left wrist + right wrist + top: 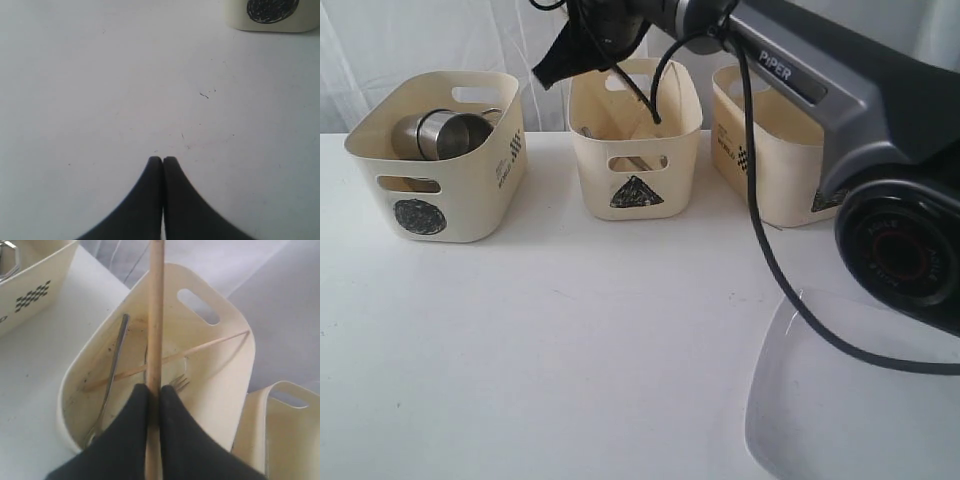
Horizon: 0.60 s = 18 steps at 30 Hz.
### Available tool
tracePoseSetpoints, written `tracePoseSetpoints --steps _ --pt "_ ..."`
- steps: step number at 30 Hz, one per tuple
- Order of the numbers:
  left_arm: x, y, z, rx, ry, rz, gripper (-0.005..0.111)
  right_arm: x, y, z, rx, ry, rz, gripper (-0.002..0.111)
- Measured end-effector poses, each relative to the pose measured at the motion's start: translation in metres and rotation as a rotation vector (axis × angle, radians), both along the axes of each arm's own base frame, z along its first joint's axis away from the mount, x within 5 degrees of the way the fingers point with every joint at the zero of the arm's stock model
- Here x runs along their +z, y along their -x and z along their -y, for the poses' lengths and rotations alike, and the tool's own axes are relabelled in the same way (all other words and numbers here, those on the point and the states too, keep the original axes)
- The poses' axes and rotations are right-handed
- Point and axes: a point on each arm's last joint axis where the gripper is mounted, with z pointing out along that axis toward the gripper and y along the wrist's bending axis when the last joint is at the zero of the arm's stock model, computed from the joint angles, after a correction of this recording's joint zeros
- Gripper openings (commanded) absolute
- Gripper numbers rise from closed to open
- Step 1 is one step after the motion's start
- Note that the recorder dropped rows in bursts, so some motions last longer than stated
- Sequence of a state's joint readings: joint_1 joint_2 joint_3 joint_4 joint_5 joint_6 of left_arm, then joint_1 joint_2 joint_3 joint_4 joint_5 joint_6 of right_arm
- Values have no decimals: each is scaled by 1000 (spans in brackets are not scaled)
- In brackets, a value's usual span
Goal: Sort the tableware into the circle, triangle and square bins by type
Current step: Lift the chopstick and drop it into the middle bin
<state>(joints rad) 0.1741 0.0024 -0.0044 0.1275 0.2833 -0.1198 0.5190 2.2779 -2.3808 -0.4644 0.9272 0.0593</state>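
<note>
My right gripper (154, 390) is shut on a wooden chopstick (155, 315), held above the triangle bin (220, 370). In that bin lie a second chopstick (200, 347), a steel fork (179, 382) and another long steel utensil (112, 375). The circle bin (440, 190) holds steel mugs (445, 133). A large clear plastic sheet lies on the table at the front right. Over bare table, well away from the circle bin, my left gripper (162, 160) is shut and empty. No bowls are in view.
The square bin (760, 160) stands right of the triangle bin (635, 150), partly hidden by the right arm (820, 90) and its black cable (760, 230). A white curtain hangs behind the bins. The three bins line the table's far edge.
</note>
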Motion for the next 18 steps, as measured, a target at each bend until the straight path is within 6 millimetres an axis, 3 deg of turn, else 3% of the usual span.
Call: tracePoseSetpoints --steps 11,16,18 --pt "0 0 0 0 0 0 0 -51 -38 11 36 44 48 0" --pt "0 0 0 0 0 0 0 -49 -41 12 88 82 75 1" --pt "0 0 0 0 0 0 0 -48 -41 13 90 85 76 7"
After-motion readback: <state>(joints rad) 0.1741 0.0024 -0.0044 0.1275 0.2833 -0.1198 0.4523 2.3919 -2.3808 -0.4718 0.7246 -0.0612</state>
